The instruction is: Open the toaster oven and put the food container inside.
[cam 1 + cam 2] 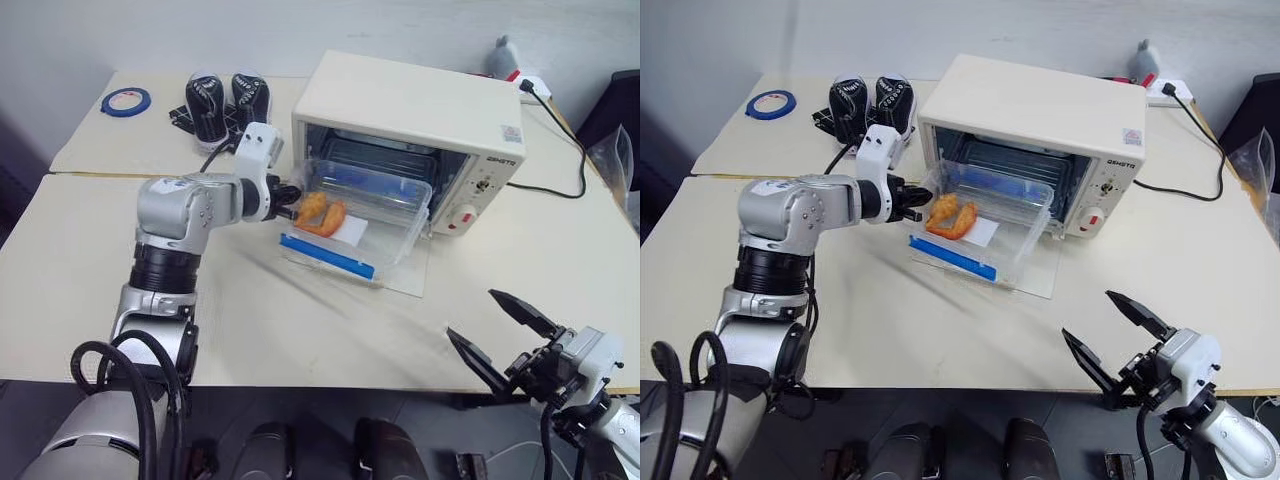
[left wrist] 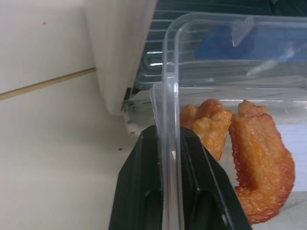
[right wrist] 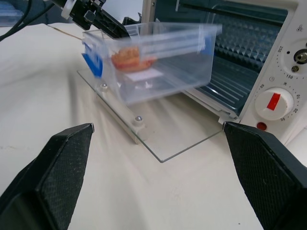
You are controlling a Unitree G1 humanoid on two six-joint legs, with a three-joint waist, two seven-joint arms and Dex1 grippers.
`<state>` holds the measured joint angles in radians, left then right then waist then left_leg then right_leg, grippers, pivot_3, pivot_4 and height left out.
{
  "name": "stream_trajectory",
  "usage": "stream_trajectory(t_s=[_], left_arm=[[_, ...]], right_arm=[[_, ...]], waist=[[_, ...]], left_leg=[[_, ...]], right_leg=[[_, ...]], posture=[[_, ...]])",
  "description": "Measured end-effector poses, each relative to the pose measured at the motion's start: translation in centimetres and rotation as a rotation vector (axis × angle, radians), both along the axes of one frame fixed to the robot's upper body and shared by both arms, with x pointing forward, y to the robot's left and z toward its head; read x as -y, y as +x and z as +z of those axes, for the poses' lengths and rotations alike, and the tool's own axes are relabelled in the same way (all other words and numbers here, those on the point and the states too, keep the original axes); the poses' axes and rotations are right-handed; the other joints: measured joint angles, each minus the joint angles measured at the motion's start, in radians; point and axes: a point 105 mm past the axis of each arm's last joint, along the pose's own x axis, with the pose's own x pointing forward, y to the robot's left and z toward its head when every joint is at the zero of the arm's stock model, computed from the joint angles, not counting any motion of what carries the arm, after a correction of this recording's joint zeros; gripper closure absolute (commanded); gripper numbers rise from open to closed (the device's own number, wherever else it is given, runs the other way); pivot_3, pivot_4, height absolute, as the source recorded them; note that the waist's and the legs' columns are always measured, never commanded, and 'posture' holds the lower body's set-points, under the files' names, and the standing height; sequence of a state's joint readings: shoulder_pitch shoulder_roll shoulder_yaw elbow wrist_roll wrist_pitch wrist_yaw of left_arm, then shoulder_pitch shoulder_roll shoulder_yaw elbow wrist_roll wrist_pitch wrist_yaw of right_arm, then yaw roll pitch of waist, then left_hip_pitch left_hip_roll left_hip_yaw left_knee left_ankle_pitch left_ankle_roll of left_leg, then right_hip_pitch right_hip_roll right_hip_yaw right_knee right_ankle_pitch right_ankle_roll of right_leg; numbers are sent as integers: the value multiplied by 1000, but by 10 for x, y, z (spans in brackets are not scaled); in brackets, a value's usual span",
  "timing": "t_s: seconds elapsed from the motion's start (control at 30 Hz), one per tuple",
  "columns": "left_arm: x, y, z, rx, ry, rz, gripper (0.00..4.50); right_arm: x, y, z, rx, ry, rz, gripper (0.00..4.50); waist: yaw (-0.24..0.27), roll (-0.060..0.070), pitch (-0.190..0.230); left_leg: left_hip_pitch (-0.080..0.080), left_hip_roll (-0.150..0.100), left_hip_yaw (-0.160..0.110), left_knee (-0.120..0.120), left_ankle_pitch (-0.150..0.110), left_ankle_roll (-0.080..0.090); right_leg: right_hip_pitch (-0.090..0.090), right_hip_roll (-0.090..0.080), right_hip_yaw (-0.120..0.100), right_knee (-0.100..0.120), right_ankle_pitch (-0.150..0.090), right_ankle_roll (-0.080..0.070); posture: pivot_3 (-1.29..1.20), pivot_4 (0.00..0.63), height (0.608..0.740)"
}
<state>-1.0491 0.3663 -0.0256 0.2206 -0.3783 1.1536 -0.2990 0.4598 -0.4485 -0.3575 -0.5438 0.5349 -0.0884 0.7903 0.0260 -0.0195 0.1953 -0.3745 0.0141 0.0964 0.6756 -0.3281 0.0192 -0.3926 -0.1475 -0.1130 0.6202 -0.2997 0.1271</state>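
Nearest the camera, at about five o'clock in the head views, the right gripper (image 1: 502, 330) is hanging over the counter (image 1: 300, 330) edge with its fingers spread wide and nothing between them, well apart from the work. Toward the centre, the glass door (image 3: 163, 139) of the toaster oven (image 1: 420, 110) is lying folded down flat on the counter, so the opening step looks done. Just above that door, the food container (image 1: 365, 215) is being carried partly across the oven's mouth, its far end seemingly entering the cavity while its blue clip (image 1: 325, 255) side is hanging outside. At nine o'clock from the container, the left gripper (image 2: 171, 143) is pinching the clear side wall, one finger inside and one outside, beside the fried pieces (image 2: 240, 158). Remaining, as I judge it: sliding the box fully onto the rack (image 3: 240, 72) and letting go. Farther back, at eleven o'clock, a blue tape roll (image 1: 126, 100) is lying on the counter.
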Motion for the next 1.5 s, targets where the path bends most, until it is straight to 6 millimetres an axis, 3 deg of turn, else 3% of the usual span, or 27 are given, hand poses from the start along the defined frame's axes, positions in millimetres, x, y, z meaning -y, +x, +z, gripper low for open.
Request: stream_trajectory(t_s=[0.17, 0.3, 0.4, 0.5, 0.6, 0.67, 0.73, 0.8, 1.0, 1.13, 1.3, 1.5], left_arm=[[8, 1, 1, 0, -36, -15, 1908], [1, -2, 18, 62, -93, -63, 1908], [-18, -13, 38, 162, -93, -161, 1842], [-59, -25, 34, 215, -17, -244, 2425], [-95, -37, -4, 189, 120, -333, 3359], [-99, -48, -35, 152, 164, -434, 3960], [-92, -63, -59, 135, 156, -557, 4500], [-81, -73, -69, 146, 130, -630, 4500], [-31, -80, -67, 258, 44, -745, 4500], [-3, -68, -59, 314, -13, -695, 4500], [14, -47, -60, 339, -51, -584, 4500], [34, -20, -51, 382, -118, -455, 4500]], right_arm=[[0, -1, -1, -4, 9, -15, 0], [-8, -8, 4, -21, -5, 21, 0], [-23, -15, 5, -97, -14, 112, 597], [-40, -22, -7, -234, -68, 208, 1570], [-58, -17, -19, -310, -80, 259, 2614], [-72, -9, -20, -312, -86, 296, 3311], [-89, 4, -18, -281, -105, 341, 4050], [-101, 17, -20, -274, -113, 354, 4466], [-117, 53, -8, -211, -114, 355, 4466], [-103, 81, -4, -223, -142, 259, 4466], [-77, 118, 12, -172, -183, 125, 4466], [-68, 157, 30, -86, -196, 63, 4466]], waist=[[0, 0, 0], [-2, 0, 0], [-10, 1, 0], [-20, 2, -1], [-21, 2, -1], [-16, 2, -1], [-5, 1, -1], [3, 1, -2], [1, 1, -2], [-2, 1, -2], [-3, 1, -2], [-5, 1, -2]], left_leg=[[0, 0, 0, 0, 0, 0], [0, 1, 0, 1, 0, 0], [1, 1, 0, 0, 0, 0], [3, 1, 1, -2, 0, -1], [3, 2, 1, -1, 0, -1], [1, 3, 0, 2, -1, -1], [-2, 4, -1, 6, -2, 2], [-4, 4, -2, 8, -3, 3], [-9, 0, -4, 10, -3, 5], [-11, -1, -4, 11, -3, 5], [-12, -2, -4, 12, -3, 5], [-12, -2, -3, 12, -3, 5]], right_leg=[[0, 0, 0, 0, 0, 0], [0, 0, 0, 0, 0, 0], [-1, 1, 1, 1, 0, -1], [0, 2, 1, 1, -1, -2], [0, 2, 1, 1, -1, -3], [0, 0, 0, 1, -1, -3], [-1, 0, -1, 2, -1, -3], [-1, -1, -3, 2, -1, -2], [-2, -2, -5, 1, 0, 0], [-2, -1, -7, 1, 0, 0], [-3, -1, -8, 1, 0, 0], [-3, -1, -9, 1, 0, 0]], posture=[[0, 150, 740], [0, 150, 740], [0, 150, 740], [0, 150, 740], [0, 150, 740], [0, 150, 740], [0, 150, 740], [0, 150, 740], [0, 150, 740], [0, 150, 740], [0, 150, 740], [0, 150, 740]])
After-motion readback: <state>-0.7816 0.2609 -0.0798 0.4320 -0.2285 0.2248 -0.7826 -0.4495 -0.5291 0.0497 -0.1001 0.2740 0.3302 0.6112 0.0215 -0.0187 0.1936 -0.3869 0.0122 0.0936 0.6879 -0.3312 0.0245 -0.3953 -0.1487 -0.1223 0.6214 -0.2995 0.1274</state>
